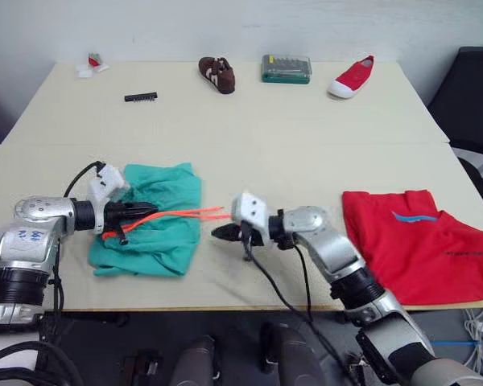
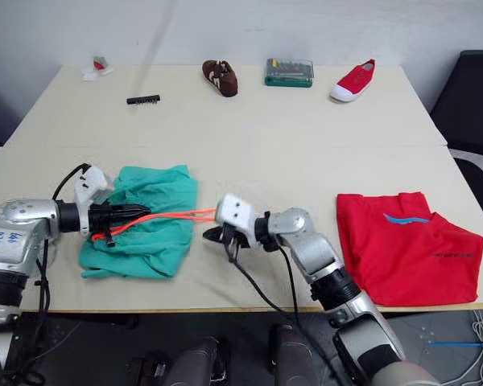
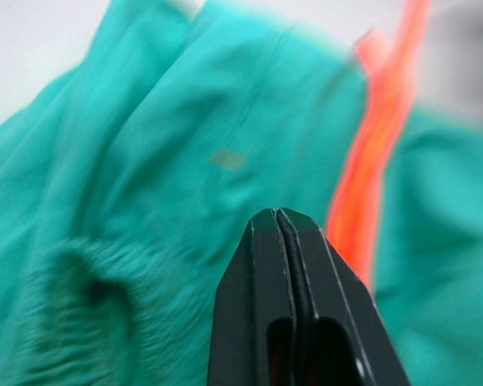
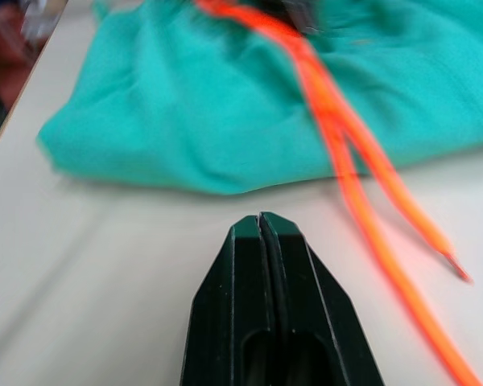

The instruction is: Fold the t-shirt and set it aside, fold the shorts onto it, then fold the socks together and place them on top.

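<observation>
**Both grippers pressed together at the teal shorts**

The beige table [image 1: 249, 129] spans the frame. At lower right lies the folded bright red cloth t-shirt [image 1: 414, 245], well apart from the rest. At lower left sits the bunched teal-green thin fabric shorts [image 1: 157, 217], orange drawstring [image 1: 185, 214] trailing toward centre. The left gripper [image 1: 145, 207] lies over the shorts, fingers pressed together, empty. The right gripper [image 1: 219, 234] hovers just beside the drawstring ends, fingers pressed together, empty. Along the top edge: a red shoe [image 1: 352, 78], a brown shoe [image 1: 217, 74], a green case [image 1: 286, 68].
</observation>
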Controlling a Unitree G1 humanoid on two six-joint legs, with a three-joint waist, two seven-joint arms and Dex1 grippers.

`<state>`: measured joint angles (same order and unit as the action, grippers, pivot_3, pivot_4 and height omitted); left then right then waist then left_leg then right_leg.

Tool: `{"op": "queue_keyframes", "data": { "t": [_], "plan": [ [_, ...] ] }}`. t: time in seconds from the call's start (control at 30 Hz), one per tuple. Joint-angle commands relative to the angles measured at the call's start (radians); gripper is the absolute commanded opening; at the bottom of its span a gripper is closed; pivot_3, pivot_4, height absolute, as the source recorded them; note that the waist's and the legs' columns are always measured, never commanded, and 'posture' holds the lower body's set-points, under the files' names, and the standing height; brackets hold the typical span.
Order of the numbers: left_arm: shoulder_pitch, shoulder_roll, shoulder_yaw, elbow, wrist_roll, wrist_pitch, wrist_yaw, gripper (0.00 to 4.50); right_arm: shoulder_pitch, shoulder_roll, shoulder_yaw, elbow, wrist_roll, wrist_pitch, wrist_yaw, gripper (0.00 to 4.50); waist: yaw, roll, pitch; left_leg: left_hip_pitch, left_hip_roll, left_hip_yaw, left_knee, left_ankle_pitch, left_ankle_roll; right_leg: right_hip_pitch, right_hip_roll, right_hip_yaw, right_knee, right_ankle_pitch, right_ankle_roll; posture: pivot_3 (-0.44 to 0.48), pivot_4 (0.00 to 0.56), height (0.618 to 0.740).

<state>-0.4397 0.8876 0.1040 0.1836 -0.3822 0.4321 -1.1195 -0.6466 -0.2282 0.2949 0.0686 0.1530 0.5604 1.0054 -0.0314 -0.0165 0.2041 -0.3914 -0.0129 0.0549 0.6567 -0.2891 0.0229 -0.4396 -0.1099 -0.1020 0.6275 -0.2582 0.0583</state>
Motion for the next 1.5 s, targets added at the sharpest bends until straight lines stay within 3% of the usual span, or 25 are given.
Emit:
{"op": "queue_keyframes", "data": {
  "t": [0.03, 0.2, 0.4, 0.73, 0.83, 1.2, 1.37, 1.5],
  "plan": [
    [0.058, 0.061, 0.123, -0.147, -0.103, 0.084, -0.03, 1.09, -0.007, 0.005, -0.075, -0.063, 0.138, 0.279, -0.02, 0.83, 0.003, 0.0, 0.0, 0.001, 0.0, 0.0, 0.0, 0.0, 0.0, 0.0, 0.0, 0.0, -0.001, 0.0, 0.0, 0.0, 0.15, 0.74],
    [0.16, 0.117, 0.261, -0.281, -0.177, 0.153, -0.031, 2.56, -0.063, 0.105, -0.162, 0.02, 0.256, 0.551, -0.114, 2.45, -0.002, 0.0, 0.0, 0.001, 0.0, 0.0, -0.001, 0.0, 0.0, 0.0, -0.001, 0.0, -0.003, 0.0, -0.002, 0.0, 0.15, 0.74],
    [0.237, 0.121, 0.367, -0.358, -0.187, 0.143, 0.002, 4.44, -0.16, 0.233, -0.174, 0.249, 0.269, 0.584, -0.192, 4.49, 0.0, 0.001, 0.0, 0.002, 0.0, 0.0, -0.004, -0.001, 0.003, -0.002, -0.001, 0.0, -0.003, 0.0, -0.004, 0.0, 0.15, 0.74],
    [0.301, 0.098, 0.401, -0.438, -0.18, 0.124, 0.072, 4.48, -0.368, 0.432, -0.235, 0.673, 0.209, 0.365, -0.358, 4.5, -0.027, 0.0, 0.0, 0.003, 0.0, 0.001, -0.008, 0.002, 0.0, -0.003, -0.001, 0.001, -0.001, 0.0, -0.005, 0.0, 0.15, 0.74],
    [0.307, 0.098, 0.395, -0.441, -0.173, 0.112, 0.08, 4.5, -0.401, 0.443, -0.267, 0.738, 0.214, 0.328, -0.385, 3.88, -0.026, 0.0, 0.0, 0.003, 0.0, 0.001, -0.008, 0.002, -0.001, -0.003, -0.001, 0.001, -0.001, 0.0, -0.005, 0.0, 0.15, 0.74],
    [0.16, 0.069, 0.301, -0.383, -0.224, 0.135, 0.091, 4.5, -0.402, 0.4, -0.286, 0.596, 0.258, 0.373, -0.36, 0.02, -0.024, 0.0, 0.0, 0.002, 0.0, 0.0, -0.008, 0.002, 0.0, -0.003, -0.001, 0.001, -0.001, 0.001, -0.006, 0.0, 0.15, 0.74],
    [0.045, 0.01, 0.246, -0.37, -0.324, 0.229, 0.095, 4.5, -0.341, 0.303, -0.281, 0.332, 0.316, 0.539, -0.352, 0.02, -0.013, 0.0, -0.001, -0.001, 0.0, 0.0, -0.008, 0.004, -0.002, -0.004, -0.001, 0.0, 0.0, 0.001, -0.006, 0.0, 0.15, 0.74],
    [-0.03, -0.048, 0.162, -0.416, -0.444, 0.349, 0.067, 4.5, -0.261, 0.096, -0.347, -0.021, 0.434, 0.823, -0.347, 0.02, 0.0, 0.0, -0.001, -0.003, -0.001, 0.0, -0.006, 0.002, 0.0, -0.004, -0.001, 0.0, -0.003, 0.002, -0.005, 0.0, 0.15, 0.74]
  ]
}}
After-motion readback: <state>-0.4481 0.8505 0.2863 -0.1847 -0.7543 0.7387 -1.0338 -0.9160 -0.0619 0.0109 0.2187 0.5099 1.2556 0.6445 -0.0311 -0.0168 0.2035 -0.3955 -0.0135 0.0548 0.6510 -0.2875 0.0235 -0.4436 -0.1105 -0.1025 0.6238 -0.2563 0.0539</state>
